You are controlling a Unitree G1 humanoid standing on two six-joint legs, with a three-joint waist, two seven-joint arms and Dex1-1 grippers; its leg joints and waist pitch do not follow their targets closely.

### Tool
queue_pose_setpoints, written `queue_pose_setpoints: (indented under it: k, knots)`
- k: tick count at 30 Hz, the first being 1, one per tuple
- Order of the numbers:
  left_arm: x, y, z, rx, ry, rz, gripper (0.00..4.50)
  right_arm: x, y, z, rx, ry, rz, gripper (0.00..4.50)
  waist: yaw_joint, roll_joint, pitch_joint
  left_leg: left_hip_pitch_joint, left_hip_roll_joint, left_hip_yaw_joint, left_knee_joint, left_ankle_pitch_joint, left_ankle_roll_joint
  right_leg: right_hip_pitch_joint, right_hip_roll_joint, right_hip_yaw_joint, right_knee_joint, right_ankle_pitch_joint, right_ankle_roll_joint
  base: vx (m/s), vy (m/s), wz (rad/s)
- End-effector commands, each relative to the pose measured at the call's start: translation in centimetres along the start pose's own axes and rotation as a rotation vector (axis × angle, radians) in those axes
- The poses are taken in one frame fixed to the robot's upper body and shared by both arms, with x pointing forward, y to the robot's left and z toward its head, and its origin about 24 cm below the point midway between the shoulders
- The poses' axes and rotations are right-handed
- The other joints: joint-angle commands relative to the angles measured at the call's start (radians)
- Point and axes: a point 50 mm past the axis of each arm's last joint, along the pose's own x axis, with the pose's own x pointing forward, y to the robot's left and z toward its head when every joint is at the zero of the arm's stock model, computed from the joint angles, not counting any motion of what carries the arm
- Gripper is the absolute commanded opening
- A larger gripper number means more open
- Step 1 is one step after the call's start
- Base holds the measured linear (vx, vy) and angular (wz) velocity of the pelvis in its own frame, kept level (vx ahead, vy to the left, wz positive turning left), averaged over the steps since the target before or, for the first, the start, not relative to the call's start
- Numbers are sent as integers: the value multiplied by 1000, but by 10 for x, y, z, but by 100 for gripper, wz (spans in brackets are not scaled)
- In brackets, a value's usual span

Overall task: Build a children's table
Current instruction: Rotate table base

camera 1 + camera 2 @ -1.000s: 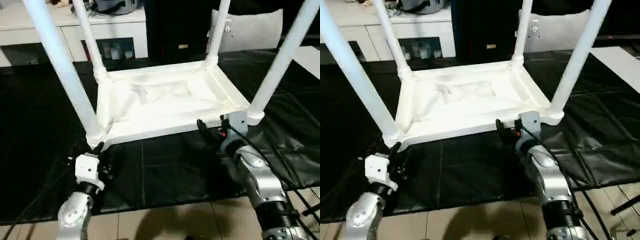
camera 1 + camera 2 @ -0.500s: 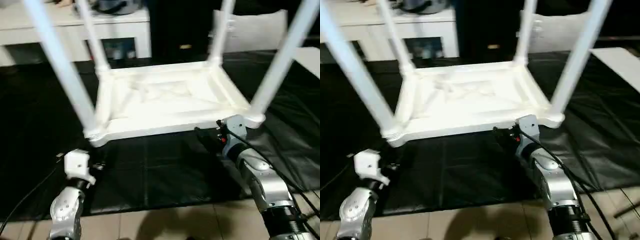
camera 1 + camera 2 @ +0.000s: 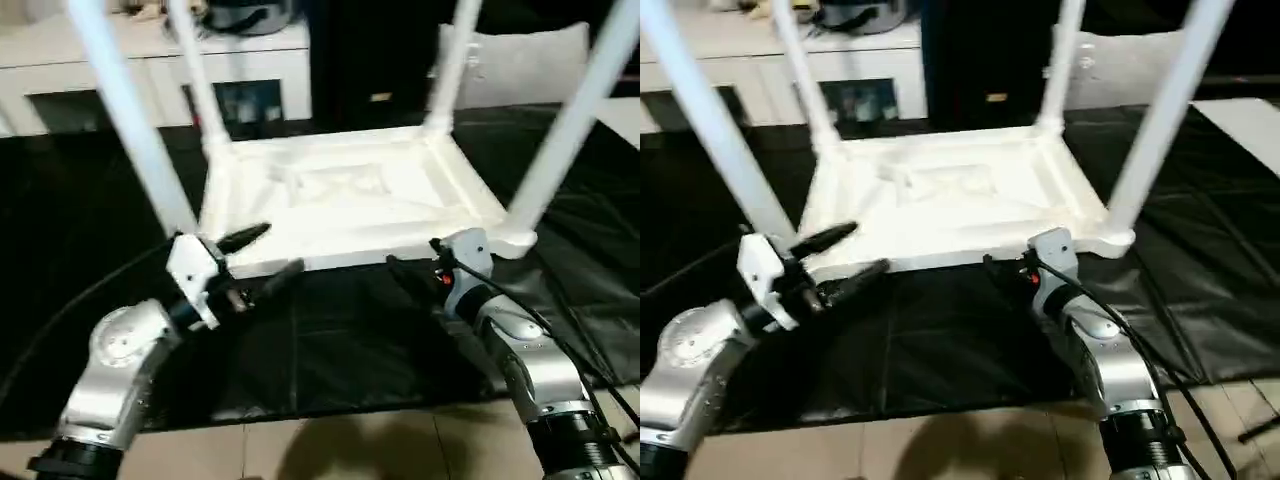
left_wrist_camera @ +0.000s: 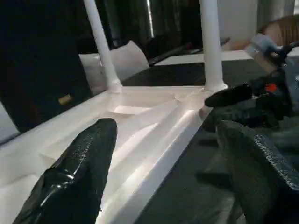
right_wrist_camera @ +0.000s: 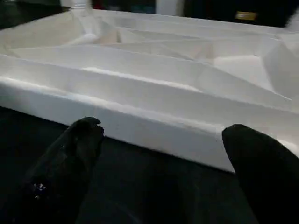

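The children's table (image 3: 345, 200) lies upside down on a black mat, its ribbed underside facing up. All four white legs stand in the corner sockets, among them the front left leg (image 3: 135, 130) and the front right leg (image 3: 575, 120). My left gripper (image 3: 268, 255) hovers open just in front of the front left corner, holding nothing. In the left wrist view its fingers (image 4: 74, 172) frame the table's front rim (image 4: 154, 149). My right gripper (image 3: 420, 262) is open, low at the front rim near the front right corner. Its fingers (image 5: 70, 154) stand apart before the rim (image 5: 154, 126).
The black mat (image 3: 330, 340) covers the worktop under the table, and pale tiles (image 3: 330, 450) show at the near edge. A white cabinet (image 3: 150, 60) stands at the back left. A white cushion (image 3: 530, 65) sits at the back right. Cables run along my right forearm (image 3: 530, 360).
My left arm rose from low on the mat and swung in toward the front left corner, its fingers spreading wider. The right gripper stayed at the front rim. The camera shifted slightly.
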Motion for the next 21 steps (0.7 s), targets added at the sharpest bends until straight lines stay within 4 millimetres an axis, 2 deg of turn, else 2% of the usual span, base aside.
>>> queue_pose_setpoints:
  k: [1, 4, 5, 6, 7, 9, 11, 14, 15, 21]
  knots:
    - [-7, 10, 10, -23, 1, 74, 372, -1, 3, 2, -9, 5, 24, 450, -4, -7, -51, -14, 15, -5, -71, -225, 33, 57, -62, 53, -95, -529, -1, 0, 0, 0]
    - [-16, 12, 9, -39, 36, 97, 372, -1, 5, 2, -12, 8, 42, 450, -17, -9, -50, -13, 13, -7, -71, -236, 46, 53, -54, 50, -96, -507, -12, 0, 0, 0]
    - [-26, 15, 6, -46, 76, 125, 372, -2, 5, 1, -12, 11, 49, 450, -19, -8, -51, -12, 12, -6, -69, -231, 51, 53, -53, 50, -96, -500, -15, 0, 0, 0]
    - [-26, 15, 6, -46, 76, 125, 372, -2, 5, 1, -12, 11, 49, 450, -19, -9, -52, -14, 13, -6, -70, -226, 52, 54, -53, 50, -92, -489, -18, 0, 0, 0]
    - [-39, 22, 3, -59, 122, 176, 372, -3, 6, 1, -12, 14, 55, 450, -21, -8, -52, -15, 14, -7, -71, -222, 54, 54, -52, 51, -89, -475, -21, 0, 0, 0]
    - [-51, 28, 0, -72, 154, 221, 372, -3, 7, 0, -13, 16, 61, 450, -23, -5, -52, -14, 13, -6, -70, -217, 59, 52, -51, 51, -90, -464, -26, 0, 0, 0]
    - [-56, 30, -1, -78, 165, 238, 372, -3, 7, 0, -13, 18, 64, 450, -21, -4, -51, -12, 13, -5, -70, -217, 61, 51, -50, 51, -92, -465, -31, 0, 0, 0]
    - [-83, 39, -5, -106, 199, 301, 372, -4, 9, -3, -13, 27, 76, 450, -17, -3, -51, -10, 15, -6, -72, -227, 60, 50, -53, 52, -91, -467, -36, 0, 0, 0]
    - [-83, 39, -5, -106, 199, 301, 372, -4, 9, -3, -13, 27, 76, 450, -18, -5, -50, -11, 15, -6, -72, -232, 60, 50, -54, 52, -91, -472, -36, 0, 0, 0]
    - [-98, 53, -4, -107, 227, 374, 372, -5, 9, -8, -15, 55, 78, 450, -17, -2, -43, -3, 12, -8, -75, -286, 49, 46, -52, 48, -104, -543, -8, 0, 0, 0]
